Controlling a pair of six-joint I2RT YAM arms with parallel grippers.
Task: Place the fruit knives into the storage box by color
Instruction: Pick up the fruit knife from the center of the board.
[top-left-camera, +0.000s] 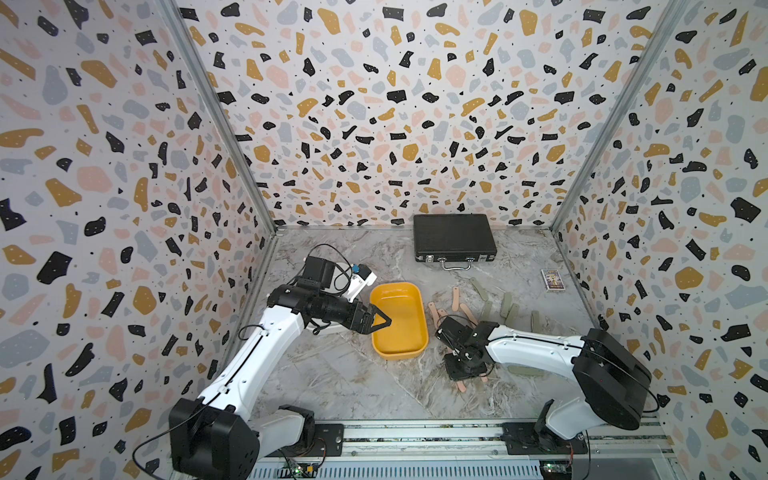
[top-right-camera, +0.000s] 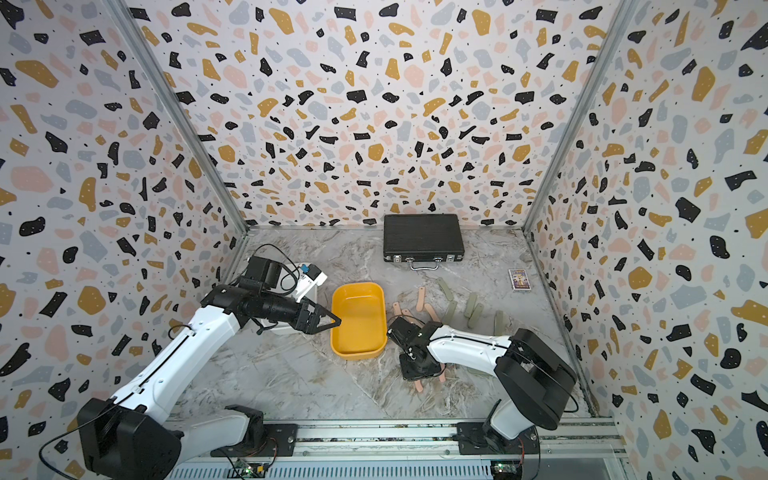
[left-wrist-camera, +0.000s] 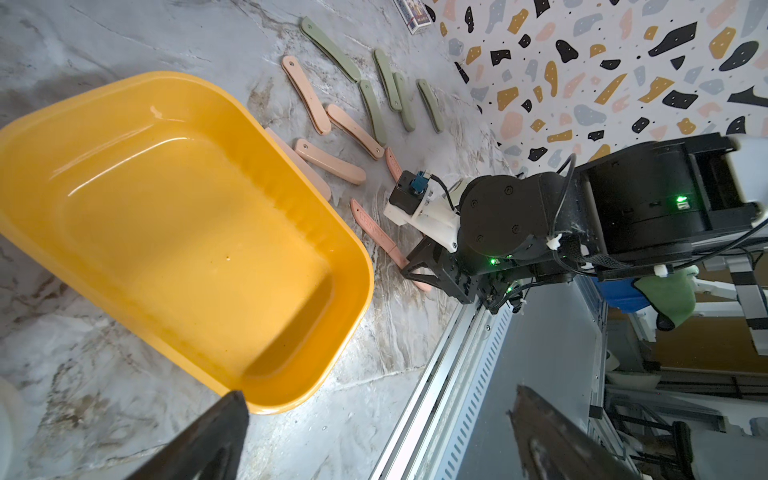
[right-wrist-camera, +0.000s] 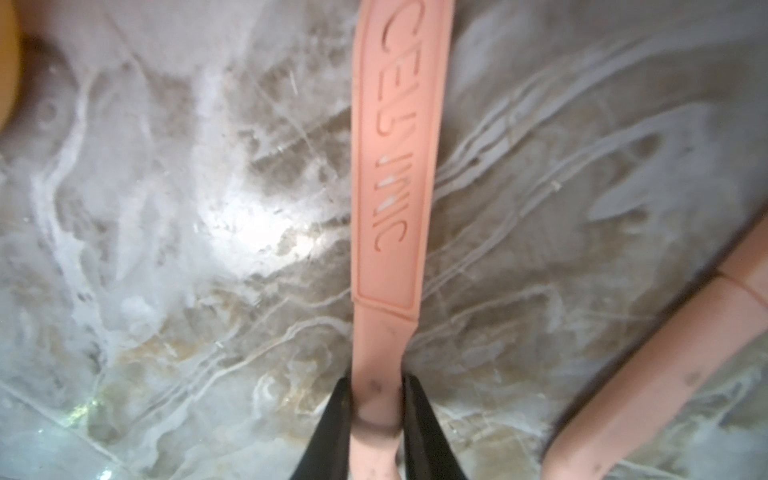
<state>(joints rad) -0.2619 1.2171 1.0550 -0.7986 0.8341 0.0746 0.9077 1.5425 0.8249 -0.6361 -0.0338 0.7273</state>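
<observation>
Clamps right end effector (right-wrist-camera: 376, 388) onto one salmon-pink plastic fruit knife (right-wrist-camera: 395, 187); holds left end effector (top-left-camera: 381, 321) released over one mustard-yellow tub (top-left-camera: 399, 303) mid-frame; shows five sage-green knives (top-left-camera: 506, 303) clustered right.

A black briefcase (top-left-camera: 454, 237) and a card box (top-left-camera: 552, 280) lie apart on the marble tabletop (top-left-camera: 332, 374).

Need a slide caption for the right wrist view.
Right end effector grips a pink fruit knife on the marble tabletop.
</observation>
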